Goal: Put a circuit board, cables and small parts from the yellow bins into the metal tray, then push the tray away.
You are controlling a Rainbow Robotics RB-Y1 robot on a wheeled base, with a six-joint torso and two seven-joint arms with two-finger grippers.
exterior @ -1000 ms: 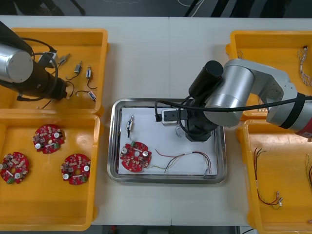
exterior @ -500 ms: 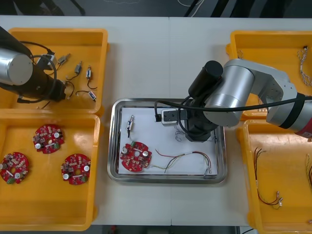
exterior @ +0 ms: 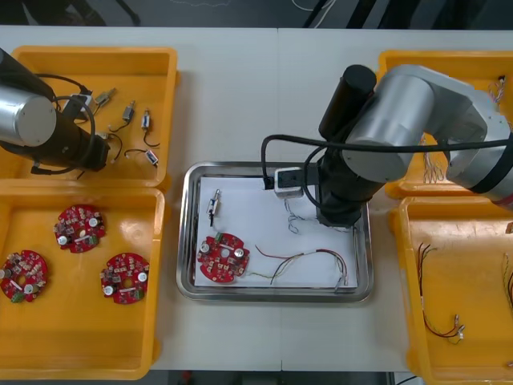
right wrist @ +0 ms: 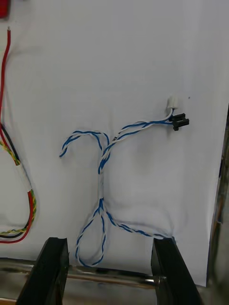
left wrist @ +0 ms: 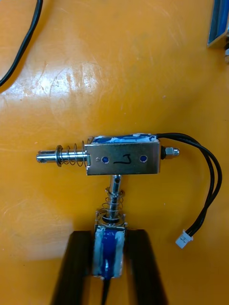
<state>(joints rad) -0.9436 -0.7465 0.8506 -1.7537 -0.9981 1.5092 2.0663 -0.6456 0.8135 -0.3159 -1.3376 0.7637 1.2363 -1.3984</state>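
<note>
Left wrist view: left gripper (left wrist: 109,237), fingers closed on a small metal part (left wrist: 109,252), blue-wrapped with a spring at its tip, in the front view's upper-left yellow bin (exterior: 152,56). Likely light, rigid and slick; grip the body, spare the spring. Right gripper (right wrist: 109,245), fingers wide apart and empty, over the blue and white cable (right wrist: 101,162) in the centre metal tray (exterior: 272,295).

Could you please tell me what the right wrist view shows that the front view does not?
Right wrist view: the right gripper, open at the rim of the metal tray, and the connectors of the blue and white cable. Front view: the circuit board and small metal part in the tray, the yellow bins, the left arm over the far left bin. Both: that cable and the red and yellow cable.
</note>
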